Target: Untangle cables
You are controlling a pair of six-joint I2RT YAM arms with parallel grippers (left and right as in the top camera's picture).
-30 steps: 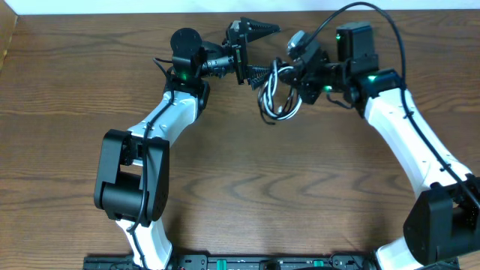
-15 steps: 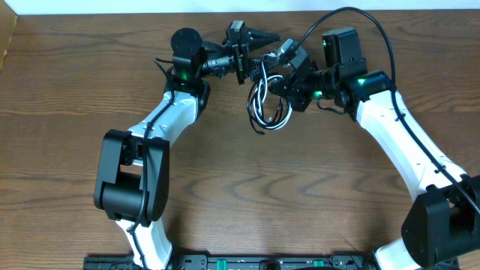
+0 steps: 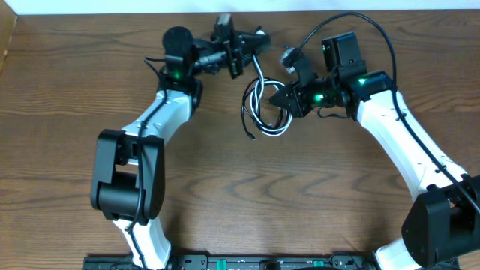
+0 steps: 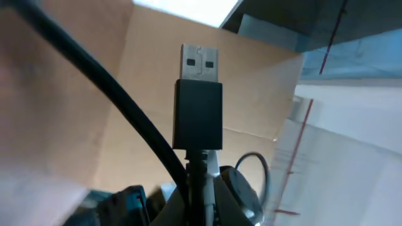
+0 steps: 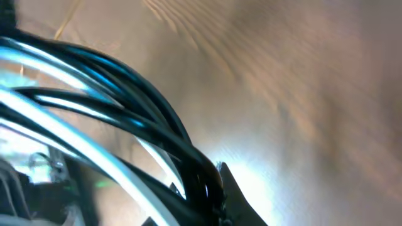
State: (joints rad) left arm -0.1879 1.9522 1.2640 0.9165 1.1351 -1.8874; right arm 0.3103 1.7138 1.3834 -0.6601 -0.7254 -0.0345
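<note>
Your left claw (image 3: 256, 39), upper middle of the overhead frame, is pressed together on a black and a white strand of the cables (image 3: 259, 112), just below a USB plug (image 4: 198, 103). In the left wrist view the plug stands up clear of the fingertips. Your right claw (image 3: 280, 99), just right of centre, is clamped on the looped bundle, and the right wrist view shows black and white strands crossing at its tips. The loops sit between the two claws over the table (image 3: 225, 195), likely so one end can be drawn out while the bundle stays anchored
</note>
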